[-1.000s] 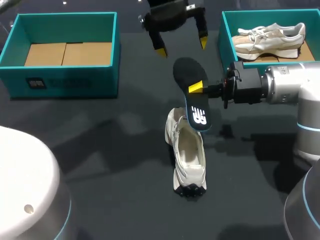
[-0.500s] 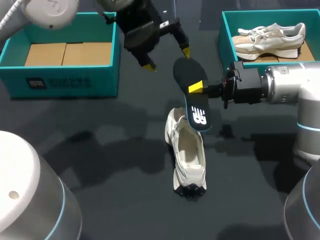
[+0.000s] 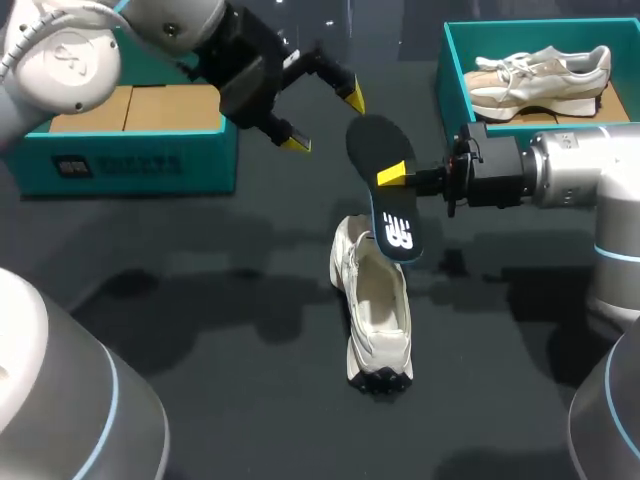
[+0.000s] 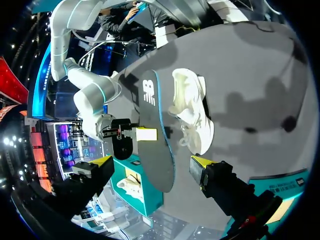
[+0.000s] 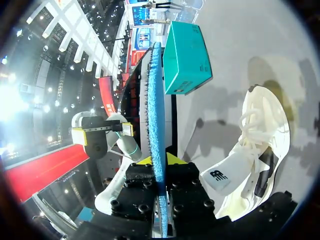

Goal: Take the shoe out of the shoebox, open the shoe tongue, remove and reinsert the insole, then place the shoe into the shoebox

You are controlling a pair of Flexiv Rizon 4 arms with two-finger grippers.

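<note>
Right gripper [image 3: 393, 176]: pinching insole [image 3: 390, 215], unmoved over shoe [image 3: 378, 310]; left gripper [image 3: 323, 121], spread, has swung to insole's 10 o'clock; reinsertion pending.

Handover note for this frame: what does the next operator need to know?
Right pincer: shut on insole, held over the shoe on the table.
Left pincer: open, empty, in the air near the left box.
Done: shoe out, insole out.
Left: reinsert insole, put shoe into a box.
Right box holds a second shoe.
</note>
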